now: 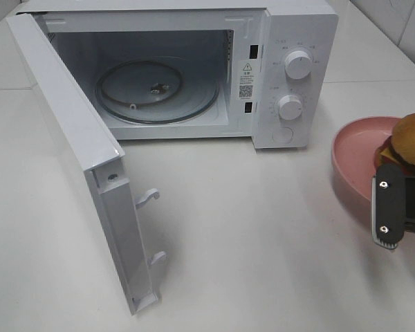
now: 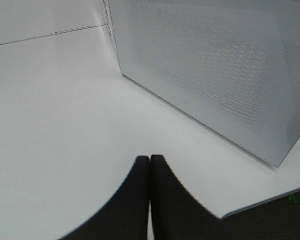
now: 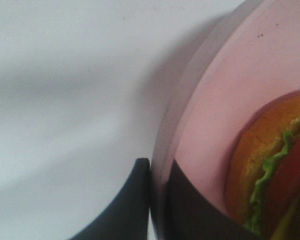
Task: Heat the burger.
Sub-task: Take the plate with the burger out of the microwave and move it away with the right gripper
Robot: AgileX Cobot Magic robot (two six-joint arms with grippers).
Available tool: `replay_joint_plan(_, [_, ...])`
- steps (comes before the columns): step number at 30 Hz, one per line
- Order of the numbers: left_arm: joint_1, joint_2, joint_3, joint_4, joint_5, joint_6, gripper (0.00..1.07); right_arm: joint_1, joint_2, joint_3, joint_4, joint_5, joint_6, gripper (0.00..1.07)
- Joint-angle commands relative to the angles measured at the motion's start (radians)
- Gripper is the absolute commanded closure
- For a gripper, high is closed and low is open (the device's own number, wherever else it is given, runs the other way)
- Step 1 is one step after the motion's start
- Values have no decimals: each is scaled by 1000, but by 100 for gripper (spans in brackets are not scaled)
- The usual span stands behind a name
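Note:
The burger [image 1: 411, 142] sits on a pink plate [image 1: 351, 158] at the right edge of the exterior view. My right gripper [image 1: 386, 197] is at the plate's near rim. The right wrist view shows this gripper [image 3: 159, 167] shut on the plate [image 3: 225, 95]: one dark finger outside the rim, the other inside, with the burger's [image 3: 270, 165] bun, lettuce and tomato just beyond. The white microwave [image 1: 290, 76] stands open, its glass turntable [image 1: 155, 90] bare. My left gripper [image 2: 150, 160] is shut on nothing, low over the table beside the door [image 2: 215, 65].
The microwave door [image 1: 76, 152] swings far out to the front left, with two latch hooks [image 1: 149, 197] sticking out of its free edge. White tabletop [image 1: 263, 235] lies between the door and the plate. The table's edge [image 2: 270, 202] shows in the left wrist view.

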State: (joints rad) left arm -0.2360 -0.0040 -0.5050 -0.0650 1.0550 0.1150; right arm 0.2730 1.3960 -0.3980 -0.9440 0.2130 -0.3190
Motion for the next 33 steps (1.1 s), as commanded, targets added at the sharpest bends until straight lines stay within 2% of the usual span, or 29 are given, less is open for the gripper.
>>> replay_joint_plan(1, [4,-22,2,-3,-13,-3,106,-29,-8,-6,-30,-34,-36,107])
replay_joint_plan(6, [4,-22,2,-3,-13,-3,106,-29,-7,-6,-30,-110,-42,107])
replay_joint_plan(14, [4,-22,2,-3,-13,-3,106,-28,52,-8,-30,-116,-46,107])
replay_joint_plan(24, [4,-22,2,-3,-13,-3,106,-28,117,-13,-30,-143,-45,99])
replay_joint_plan(27, [4,-22,2,-3,-13,-3,106,-27,117,-13,-25,-145,-38,92])
replay_joint_plan(28, [4,-22,2,-3,-13,-3,106,-27,117,-13,-25,-145,-29,84])
replay_joint_plan(29, [4,-22,2,-3,-13,-3,106,-27,117,-13,-25,-145,-29,84])
replay_joint_plan(30, [4,-22,2,-3,-13,-3,106,-27,117,-13,-25,-153,-27,76])
replay_joint_plan(31, [4,-22,2,-3,-13,-3,106,-27,117,-13,-25,-157,-27,71])
replay_joint_plan(32, [4,-22,2,-3,-13,-3,106,-27,117,-13,-25,-157,-27,71])
replay_joint_plan(33, [4,-22,2,-3,-13,-3,106,-27,117,-13,-22,-159,-27,64])
